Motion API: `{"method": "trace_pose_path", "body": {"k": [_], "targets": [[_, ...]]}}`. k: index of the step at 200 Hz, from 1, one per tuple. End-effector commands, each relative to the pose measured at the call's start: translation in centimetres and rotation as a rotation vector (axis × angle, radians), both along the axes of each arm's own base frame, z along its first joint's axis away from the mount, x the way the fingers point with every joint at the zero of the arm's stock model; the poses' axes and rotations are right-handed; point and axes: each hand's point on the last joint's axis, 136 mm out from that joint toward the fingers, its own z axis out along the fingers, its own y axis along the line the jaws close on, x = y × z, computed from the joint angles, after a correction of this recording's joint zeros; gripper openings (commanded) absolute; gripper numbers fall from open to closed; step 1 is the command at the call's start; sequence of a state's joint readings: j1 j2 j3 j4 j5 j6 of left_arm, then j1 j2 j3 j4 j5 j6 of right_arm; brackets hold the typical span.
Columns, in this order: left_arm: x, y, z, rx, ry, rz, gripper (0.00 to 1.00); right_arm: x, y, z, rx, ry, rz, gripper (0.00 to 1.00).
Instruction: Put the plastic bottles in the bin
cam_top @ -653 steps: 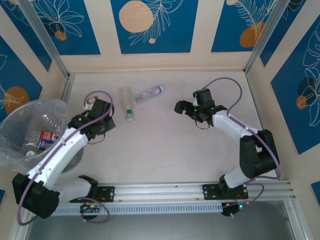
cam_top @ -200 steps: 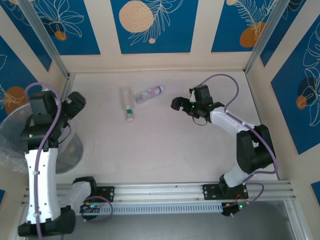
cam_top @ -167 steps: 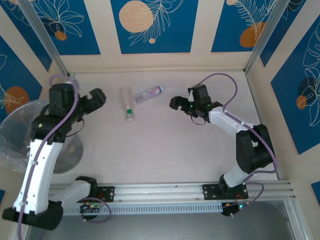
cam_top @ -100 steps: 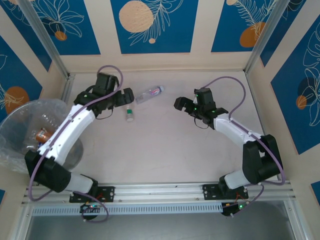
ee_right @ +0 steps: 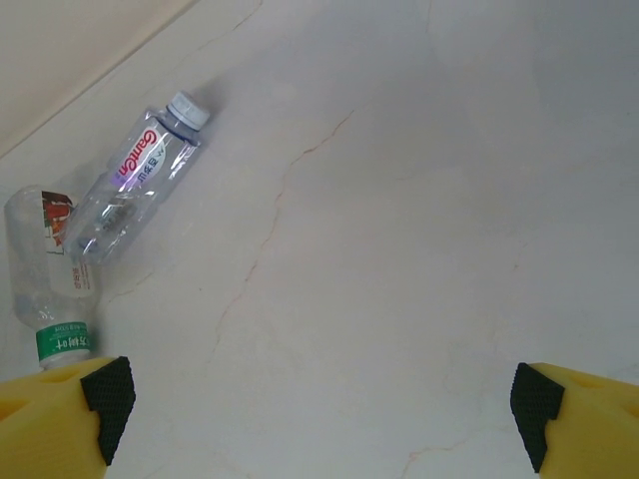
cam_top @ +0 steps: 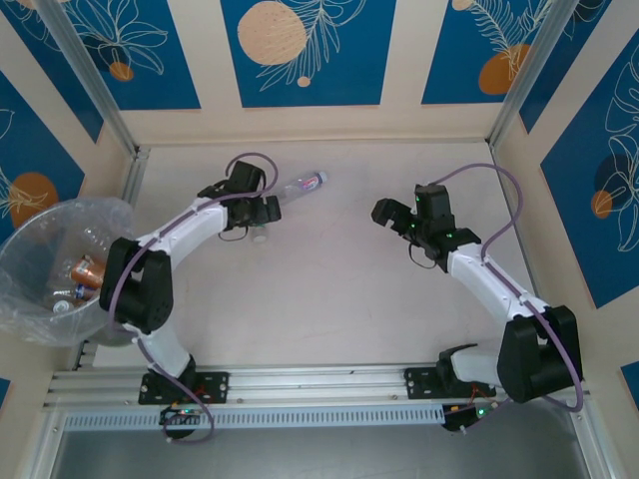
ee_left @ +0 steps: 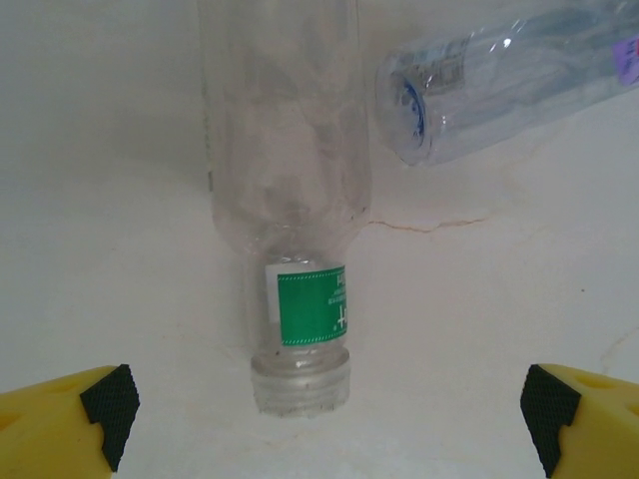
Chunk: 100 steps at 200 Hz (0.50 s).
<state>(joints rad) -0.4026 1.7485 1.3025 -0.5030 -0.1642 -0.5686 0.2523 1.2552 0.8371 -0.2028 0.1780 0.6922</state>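
Two clear plastic bottles lie on the table near the back. The green-labelled bottle [ee_left: 290, 200] points its cap toward my left gripper [ee_left: 325, 414], which stands open just short of the cap with nothing between its fingers. In the top view this bottle [cam_top: 259, 236] is mostly hidden under that gripper [cam_top: 262, 212]. The second bottle [cam_top: 301, 186], with a red and white label, lies tilted just right of it [ee_left: 499, 90]. My right gripper [cam_top: 381, 212] hangs open over bare table, right of both bottles [ee_right: 140, 180]. The bin [cam_top: 22, 261] at the far left holds several bottles [cam_top: 85, 271].
Patterned walls close the table at the back and on both sides. A metal post [cam_top: 90, 80] stands behind the bin. The arms' rail [cam_top: 319, 381] runs along the near edge. Bare table lies between the two grippers.
My left arm has swung from above the bin across to the green-labelled bottle at the back. My right gripper has drawn back to the right, away from the bottles.
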Motion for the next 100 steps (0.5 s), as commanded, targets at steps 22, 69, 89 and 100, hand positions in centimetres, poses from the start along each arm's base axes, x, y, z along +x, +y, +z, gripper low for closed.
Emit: {"method": "trace_pose_path", "body": {"k": [22,69,89,100], "targets": [[1.6,-0.6,-3.6,0.016,0.026,0.02,0.99,-0.9,-1.9,-0.2,0.005,0.013,-0.101,0.99],[1.7,-0.3,-6.6,0.045,0.05,0.026,0.89,-1.4,-2.9,0.4,0.033,-0.017,-0.147,1.0],[1.4,-0.1,-7.4,0.073,0.051,0.015,0.88,-1.6,-3.2,0.7,0.042,-0.014,-0.166,1.0],[1.3,0.2,-7.8,0.093,0.052,0.017,0.88,-1.7,-3.3,1.0,0.049,-0.015,-0.169,1.0]]}}
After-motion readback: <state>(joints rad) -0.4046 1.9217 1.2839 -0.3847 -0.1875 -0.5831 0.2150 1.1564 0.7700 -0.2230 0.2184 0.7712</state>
